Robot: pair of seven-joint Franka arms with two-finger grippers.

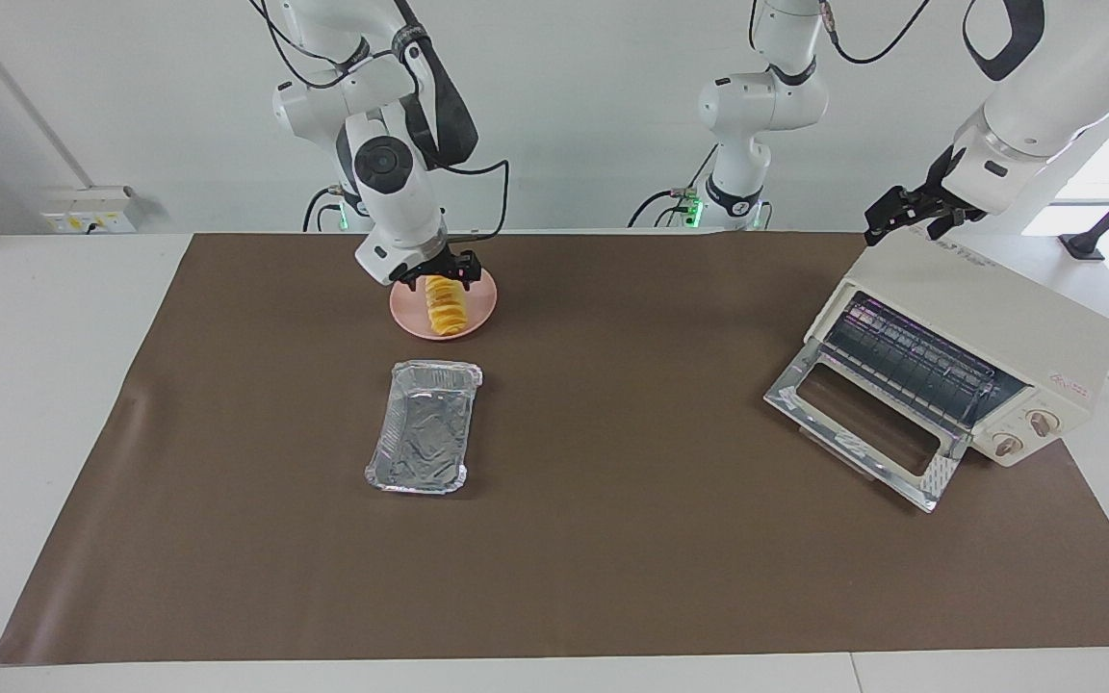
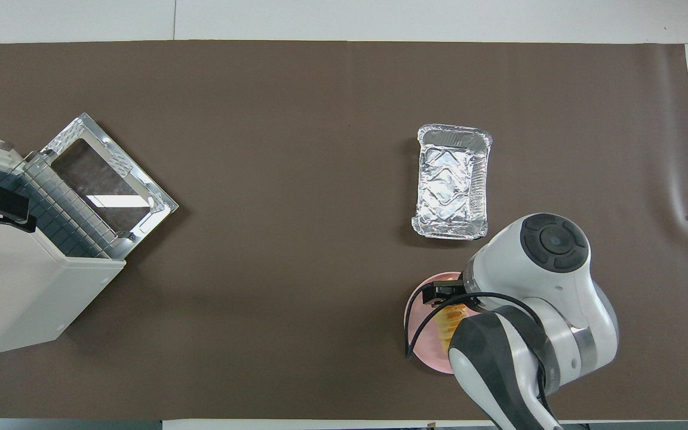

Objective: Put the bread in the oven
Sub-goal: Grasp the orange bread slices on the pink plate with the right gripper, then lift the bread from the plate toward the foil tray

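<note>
The bread (image 1: pixel 446 308), a ridged golden-yellow loaf, lies on a pink plate (image 1: pixel 479 304) close to the robots. My right gripper (image 1: pixel 441 277) hangs open just over the end of the loaf that is farther from the robots, one finger on each side. I cannot tell whether they touch it. In the overhead view the right arm (image 2: pixel 535 286) covers most of the bread (image 2: pixel 448 316) and the plate (image 2: pixel 420 298). The cream-white oven (image 1: pixel 988 318) (image 2: pixel 15 286) stands at the left arm's end of the table with its glass door (image 1: pixel 863 423) dropped open. My left gripper (image 1: pixel 906 217) waits open over the oven's top.
A silver foil tray (image 1: pixel 425 425) (image 2: pixel 452 181) lies on the brown mat, farther from the robots than the plate. The oven's wire rack (image 1: pixel 911 361) shows inside the opening, and the lowered door (image 2: pixel 111 173) juts toward the table's middle.
</note>
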